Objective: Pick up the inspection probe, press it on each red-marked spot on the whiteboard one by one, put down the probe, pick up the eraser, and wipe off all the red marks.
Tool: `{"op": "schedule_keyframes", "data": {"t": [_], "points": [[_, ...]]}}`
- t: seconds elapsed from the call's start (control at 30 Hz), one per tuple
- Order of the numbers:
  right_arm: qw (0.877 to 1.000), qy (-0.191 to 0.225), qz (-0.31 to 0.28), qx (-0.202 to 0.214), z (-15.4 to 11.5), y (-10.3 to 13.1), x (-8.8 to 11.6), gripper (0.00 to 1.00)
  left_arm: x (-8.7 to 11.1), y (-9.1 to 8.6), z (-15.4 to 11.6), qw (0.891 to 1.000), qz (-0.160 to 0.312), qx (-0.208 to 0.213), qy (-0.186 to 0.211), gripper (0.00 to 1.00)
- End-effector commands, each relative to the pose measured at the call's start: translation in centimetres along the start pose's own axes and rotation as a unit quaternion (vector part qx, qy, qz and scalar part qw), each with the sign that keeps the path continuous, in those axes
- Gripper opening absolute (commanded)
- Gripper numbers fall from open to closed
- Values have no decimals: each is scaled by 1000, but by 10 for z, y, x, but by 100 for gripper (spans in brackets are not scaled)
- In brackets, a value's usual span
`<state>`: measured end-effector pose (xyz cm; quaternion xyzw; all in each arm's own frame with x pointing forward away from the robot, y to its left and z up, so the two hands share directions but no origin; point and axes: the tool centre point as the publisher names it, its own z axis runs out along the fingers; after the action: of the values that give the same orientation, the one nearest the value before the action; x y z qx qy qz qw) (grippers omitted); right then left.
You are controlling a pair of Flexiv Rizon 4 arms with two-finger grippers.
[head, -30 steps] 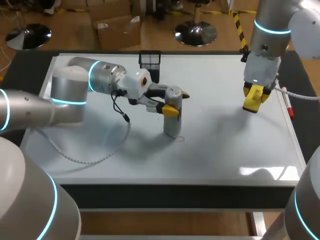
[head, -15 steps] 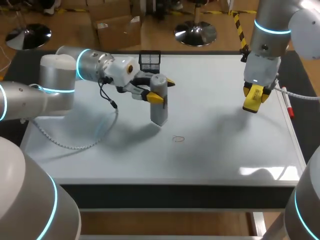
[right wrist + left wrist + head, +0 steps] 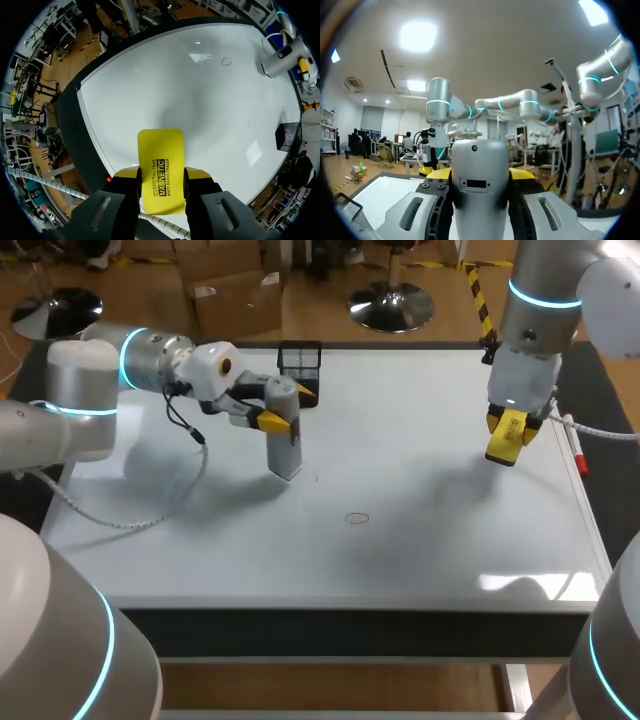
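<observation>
Left gripper point(image 3: 286, 412) clamps the probe point(image 3: 284, 452) upright, basket point(image 3: 299, 361) at its twelve o'clock, red ring point(image 3: 357, 519) at five. Right gripper point(image 3: 507, 432) pinches the eraser point(image 3: 161, 167). Careless set-down could topple the probe against that basket.

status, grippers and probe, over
Left gripper shut on probe, upright over whiteboard. Right gripper shut on eraser. Red mark nearby; mesh basket behind probe.

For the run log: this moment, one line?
left end effector: holds probe | right end effector: holds eraser | red mark: unwiped
</observation>
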<state>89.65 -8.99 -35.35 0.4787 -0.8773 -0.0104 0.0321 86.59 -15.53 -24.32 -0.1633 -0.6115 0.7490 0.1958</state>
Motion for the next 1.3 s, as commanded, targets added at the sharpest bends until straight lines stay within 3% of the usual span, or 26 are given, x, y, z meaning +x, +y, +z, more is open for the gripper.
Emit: {"op": "schedule_keyframes", "data": {"t": [0.03,0.8,1.3], "points": [[1000,1,-1,1,-1,0,1,0,-2,-7,-19,1000,-5,-8,4,0],[1000,1,-1,1,-1,0,1,0,0,-20,-102,1000,-11,-8,23,0],[1000,1,-1,1,-1,0,1,0,1,-16,-119,1000,-13,-7,2,0]]}}
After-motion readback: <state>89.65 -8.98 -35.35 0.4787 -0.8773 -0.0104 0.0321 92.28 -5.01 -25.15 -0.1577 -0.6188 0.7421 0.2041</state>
